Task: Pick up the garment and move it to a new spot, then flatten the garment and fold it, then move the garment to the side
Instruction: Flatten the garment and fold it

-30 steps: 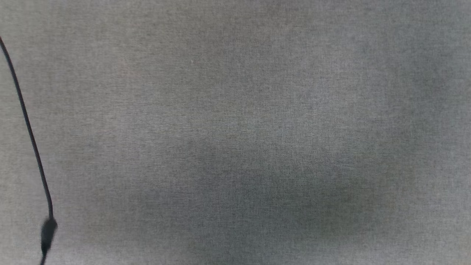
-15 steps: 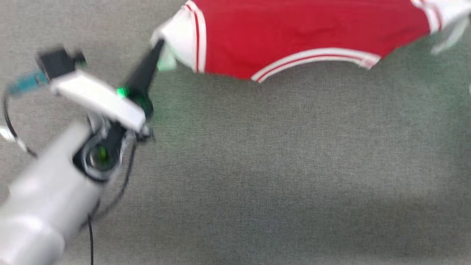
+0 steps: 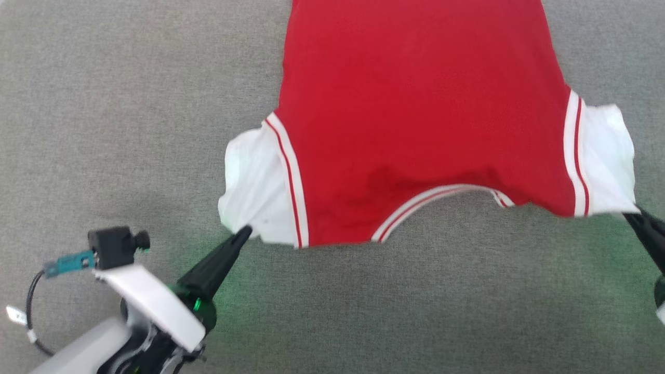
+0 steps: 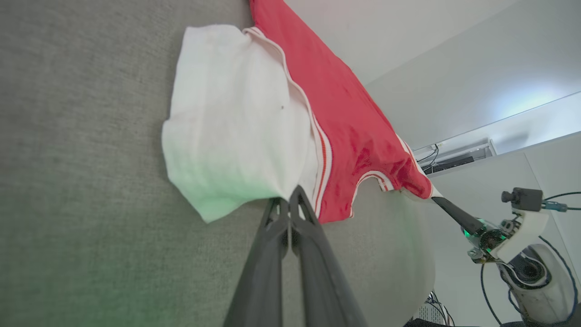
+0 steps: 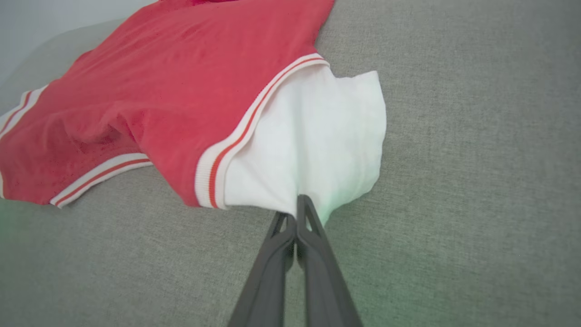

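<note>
The garment [image 3: 415, 119] is a red shirt with white sleeves and striped trim, spread on grey cloth with its neckline towards me. My left gripper [image 3: 244, 231] is shut on the edge of the left white sleeve [image 3: 254, 192]. My right gripper [image 3: 631, 215] is shut on the right white sleeve [image 3: 605, 161] at its lower corner. In the left wrist view the dark fingers [image 4: 308, 240] pinch the sleeve [image 4: 231, 131] of the garment [image 4: 354, 131]. In the right wrist view the fingers [image 5: 313, 245] pinch the other sleeve [image 5: 313, 145] of the garment [image 5: 181, 86]. The shirt's hem runs out of the head view's top.
A grey fabric surface [image 3: 130, 104] lies under everything. The other arm's gripper and wrist camera [image 4: 494, 231] appear at the right of the left wrist view, with a pale wall [image 4: 454, 68] behind.
My arms have moved and come down, so the shirt and both grippers now show lower in the head view. Both grippers stay shut on the sleeves.
</note>
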